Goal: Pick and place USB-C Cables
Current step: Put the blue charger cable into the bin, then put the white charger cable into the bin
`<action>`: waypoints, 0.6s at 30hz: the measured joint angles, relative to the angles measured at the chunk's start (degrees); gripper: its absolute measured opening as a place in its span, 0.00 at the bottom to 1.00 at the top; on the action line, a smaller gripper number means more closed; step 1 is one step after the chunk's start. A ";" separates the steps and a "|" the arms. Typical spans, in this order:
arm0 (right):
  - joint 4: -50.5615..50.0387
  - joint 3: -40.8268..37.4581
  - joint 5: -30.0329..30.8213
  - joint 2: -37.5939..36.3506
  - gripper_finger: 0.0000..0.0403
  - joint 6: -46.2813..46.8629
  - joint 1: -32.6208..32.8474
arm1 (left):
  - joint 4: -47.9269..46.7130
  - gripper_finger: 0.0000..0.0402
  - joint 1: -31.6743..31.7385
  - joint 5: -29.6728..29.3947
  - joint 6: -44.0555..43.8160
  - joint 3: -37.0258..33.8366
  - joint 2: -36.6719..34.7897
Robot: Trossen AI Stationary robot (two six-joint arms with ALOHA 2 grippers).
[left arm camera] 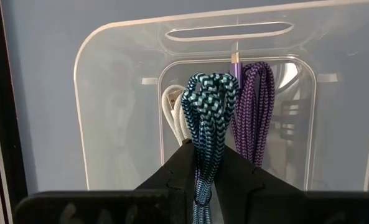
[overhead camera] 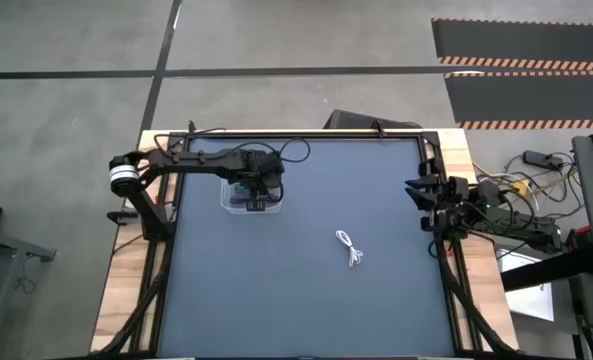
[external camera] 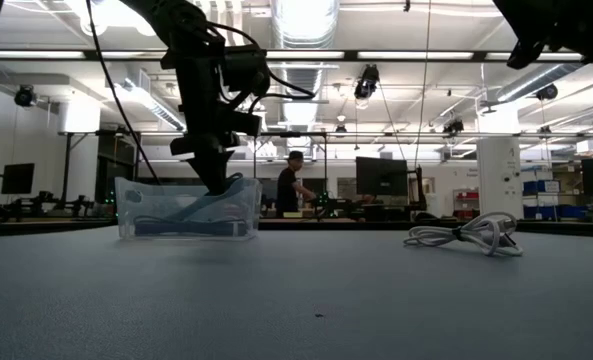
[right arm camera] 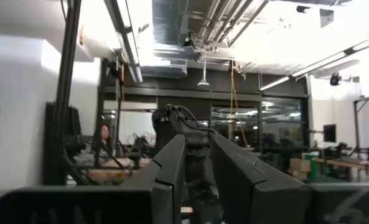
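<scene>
A dark blue-grey table (overhead camera: 306, 290) fills the frame of the rig, with a workshop hall behind it where a person (external camera: 290, 187) stands far off among the benches. Near the table's far left corner sits a clear box (overhead camera: 232, 203), and the left gripper (overhead camera: 257, 196) reaches down into it, its fingers clamped on the teal cable (left arm camera: 206, 124). Inside the box, just beside the teal one, lie a purple cable (left arm camera: 255, 109) and a white cable (left arm camera: 173, 112) (the latter partly hidden behind the teal loops). A second white cable (overhead camera: 350, 248) lies loose on the open table, well apart from the box. The right gripper (overhead camera: 423, 195) waits at the table's right edge, holding nothing, its fingers standing slightly apart.
</scene>
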 joint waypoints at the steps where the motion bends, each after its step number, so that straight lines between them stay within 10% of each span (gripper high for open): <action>1: 0.05 0.04 0.02 0.00 0.17 0.88 -0.01 | 0.00 0.09 0.00 0.00 0.00 0.00 0.00; 18: 4.85 0.07 4.74 0.16 0.17 6.63 0.01 | 1.86 0.33 -0.04 -0.02 0.04 0.00 -0.90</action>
